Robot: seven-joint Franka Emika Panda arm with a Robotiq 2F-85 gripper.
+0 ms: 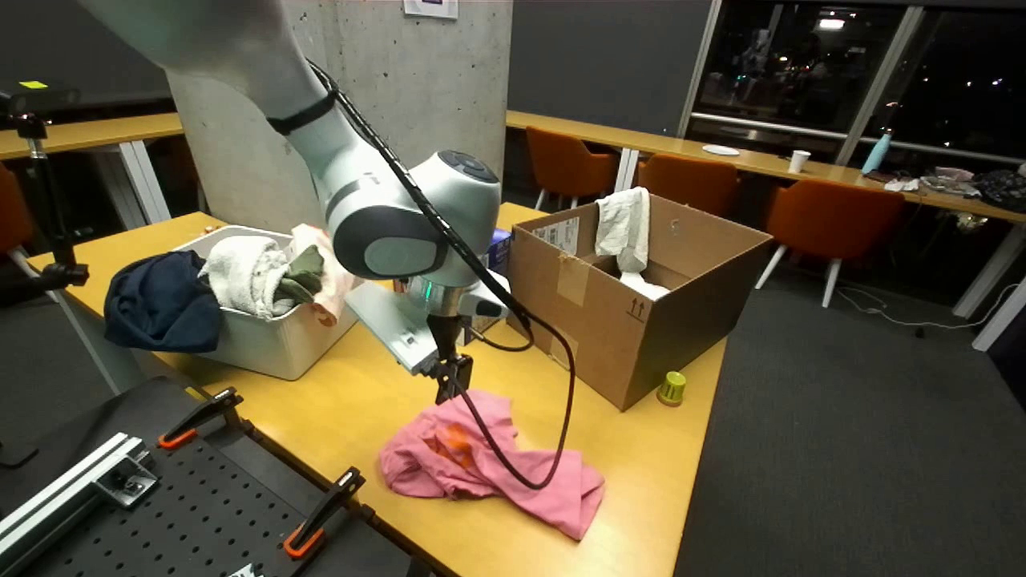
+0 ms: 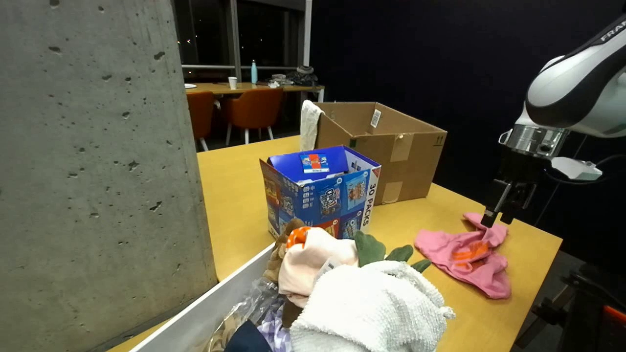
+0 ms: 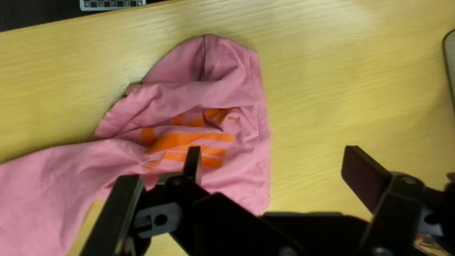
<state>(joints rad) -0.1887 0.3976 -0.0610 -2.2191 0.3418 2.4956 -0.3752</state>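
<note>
- Garment [image 1: 481,477], pink, orange-printed, lies crumpled on the yellow wooden table [image 1: 337,409]; one part stretches out flatter. Shirt or hoodie, we can't tell.
- Gripper [image 3: 277,170]: jaws spread wide, nothing gripped. We see one fingertip over the fabric, the other over wood beside it; contact unclear.
- Progress, our read: early. Gripper is placed above the garment's edge, that much done; no grasp made, fabric not lifted. Left, as far as we see: getting hold of it.
- Near it, we have an open cardboard box [image 1: 613,344], white cloth [image 1: 624,224] draped over its rim, more white fabric [image 1: 641,286] inside. Small green tub [image 1: 673,386] by its corner.
- Next to the box, in an exterior view: blue 30-pack snack carton [image 2: 313,195], top open.
- Farther off: white bin [image 1: 256,344], heaped; we note white towel [image 1: 244,272] and navy cloth [image 1: 160,308] spilling over the side.
- Outermost: concrete pillar [image 2: 98,171].
</note>
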